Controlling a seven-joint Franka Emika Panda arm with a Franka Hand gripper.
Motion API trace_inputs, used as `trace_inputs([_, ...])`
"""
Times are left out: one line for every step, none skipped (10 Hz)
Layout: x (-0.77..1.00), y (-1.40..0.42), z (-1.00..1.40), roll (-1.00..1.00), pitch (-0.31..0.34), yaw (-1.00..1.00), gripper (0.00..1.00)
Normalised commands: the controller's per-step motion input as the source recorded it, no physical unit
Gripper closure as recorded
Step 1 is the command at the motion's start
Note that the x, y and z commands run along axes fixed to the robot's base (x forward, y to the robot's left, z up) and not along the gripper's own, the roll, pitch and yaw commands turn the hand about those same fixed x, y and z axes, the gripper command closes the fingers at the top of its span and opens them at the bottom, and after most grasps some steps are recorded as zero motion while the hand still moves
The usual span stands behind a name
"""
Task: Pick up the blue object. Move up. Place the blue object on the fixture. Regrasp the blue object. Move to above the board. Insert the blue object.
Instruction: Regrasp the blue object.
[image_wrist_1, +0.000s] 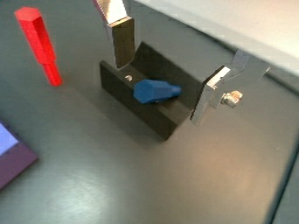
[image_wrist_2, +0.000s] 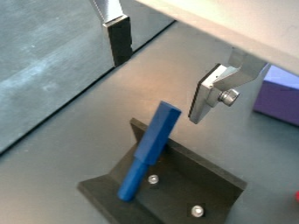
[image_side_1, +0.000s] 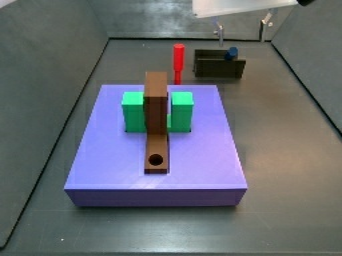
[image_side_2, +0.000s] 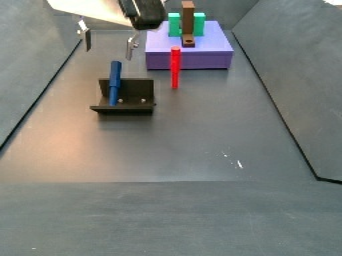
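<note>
The blue object (image_wrist_2: 149, 153) is a thin blue peg that leans tilted on the fixture (image_wrist_2: 187, 192), a dark L-shaped bracket. Both wrist views show it; in one it is seen end-on (image_wrist_1: 156, 91) against the fixture (image_wrist_1: 146, 114). My gripper (image_wrist_1: 160, 92) is open and empty, above the fixture with a finger on each side of the peg and apart from it. In both side views the gripper (image_side_1: 241, 38) (image_side_2: 108, 50) hangs over the peg (image_side_1: 231, 52) (image_side_2: 115, 82). The board (image_side_1: 158, 120) is a brown plank with a round hole, lying on the purple platform.
A red peg (image_side_1: 178, 57) (image_side_2: 175, 70) stands upright between the fixture and the purple platform (image_side_1: 201, 165). Green blocks (image_side_1: 134, 110) flank the board. Grey walls enclose the dark floor on all sides.
</note>
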Motion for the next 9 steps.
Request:
trace_inputs([0.2, -0.07, 0.05, 1.0, 0.18, 0.17, 0.0])
trace_inputs([0.15, 0.04, -0.05, 0.54, 0.103, 0.26, 0.0])
trace_inputs([0.16, 0.0, -0.03, 0.75, 0.203, 0.33, 0.0])
trace_inputs([0.08, 0.0, -0.05, 1.0, 0.343, 0.53, 0.0])
trace_inputs([0.15, 0.0, -0.04, 0.76, 0.291, 0.47, 0.0])
trace_inputs([0.03, -0.06, 0.0, 0.52, 0.131, 0.19, 0.0])
trace_inputs([0.05, -0.05, 0.0, 0.47, 0.117, 0.19, 0.0])
trace_inputs([0.0, 0.0, 0.0, 0.12, 0.006, 0.0, 0.0])
trace_inputs([0.0, 0.0, 0.0, 0.01, 0.0, 0.0, 0.0])
